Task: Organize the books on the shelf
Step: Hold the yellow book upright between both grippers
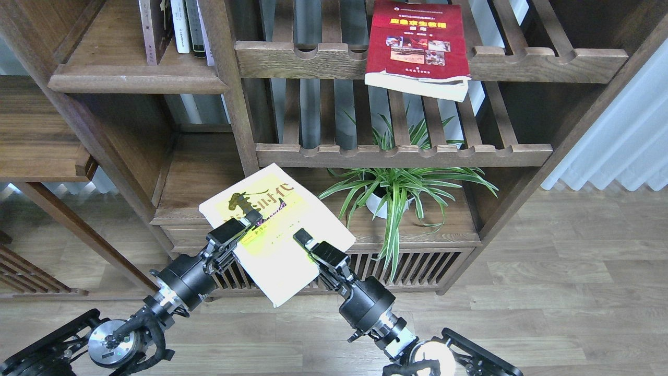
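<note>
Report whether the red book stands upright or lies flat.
Lying flat: the red book rests cover-up on the slatted rack, its page edge overhanging the front rail.

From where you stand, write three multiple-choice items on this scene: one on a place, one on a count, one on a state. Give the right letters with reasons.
1. Where does the red book lie?
A. on the floor
B. on the upper slatted rack
C. beside the plant

2. How many claws touch the yellow-green book?
A. none
B. one
C. two

3. How is the yellow-green book held?
A. cover up, lifted before the shelving
B. upright among the books on the solid shelf
C. open at its middle

Answers: 1 B, its edge overhangs that rack's notched rail. 2 C, the left claw and the right claw both lie on it. 3 A, its closed cover faces the camera between both arms.
</note>
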### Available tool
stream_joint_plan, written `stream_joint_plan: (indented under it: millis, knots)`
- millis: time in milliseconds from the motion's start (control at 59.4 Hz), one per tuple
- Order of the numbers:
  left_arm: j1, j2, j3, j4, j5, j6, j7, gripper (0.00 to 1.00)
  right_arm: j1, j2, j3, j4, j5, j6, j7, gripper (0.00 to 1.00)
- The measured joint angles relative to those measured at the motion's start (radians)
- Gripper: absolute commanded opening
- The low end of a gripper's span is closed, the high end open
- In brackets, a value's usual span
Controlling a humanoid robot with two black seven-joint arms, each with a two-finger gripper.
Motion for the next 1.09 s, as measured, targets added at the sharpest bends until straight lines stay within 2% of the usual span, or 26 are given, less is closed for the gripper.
stream_joint_plan:
  millis: [589, 706, 824, 858, 892, 925, 959, 1093]
  knots:
    - [-0.015, 0.041, 0.011, -0.029, 0.006, 0.001, 0.001, 0.1, 0.006, 0.001, 0.013, -0.021, -0.006, 0.0, -0.001, 0.11]
    - [-0.015, 0.046, 0.01, -0.035, 0.006, 0.001, 0.001, 0.1, 0.007, 0.0, 0.014, -0.022, -0.006, 0.0, -0.001, 0.15]
    - [-0.013, 0.049, 0.009, -0.037, 0.007, 0.001, 0.001, 0.09, 0.006, 0.0, 0.017, -0.022, -0.006, 0.0, 0.001, 0.27]
    - [-0.013, 0.051, 0.008, -0.037, 0.007, 0.001, 0.001, 0.09, 0.005, -0.001, 0.02, -0.022, -0.006, 0.0, 0.004, 0.33]
    - [-0.013, 0.052, 0.007, -0.037, 0.007, 0.001, 0.001, 0.09, 0.004, -0.002, 0.02, -0.022, -0.005, 0.0, 0.004, 0.46]
    - [-0.013, 0.052, 0.007, -0.037, 0.007, 0.001, 0.001, 0.09, 0.003, -0.001, 0.019, -0.022, -0.005, 0.0, 0.004, 0.54]
    - [-0.013, 0.052, 0.007, -0.037, 0.008, 0.001, 0.001, 0.1, 0.003, -0.001, 0.017, -0.022, -0.005, 0.0, 0.003, 0.6]
    - [-0.011, 0.05, 0.008, -0.039, 0.016, 0.001, 0.001, 0.1, 0.007, 0.0, 0.012, -0.017, -0.014, 0.0, -0.004, 0.74]
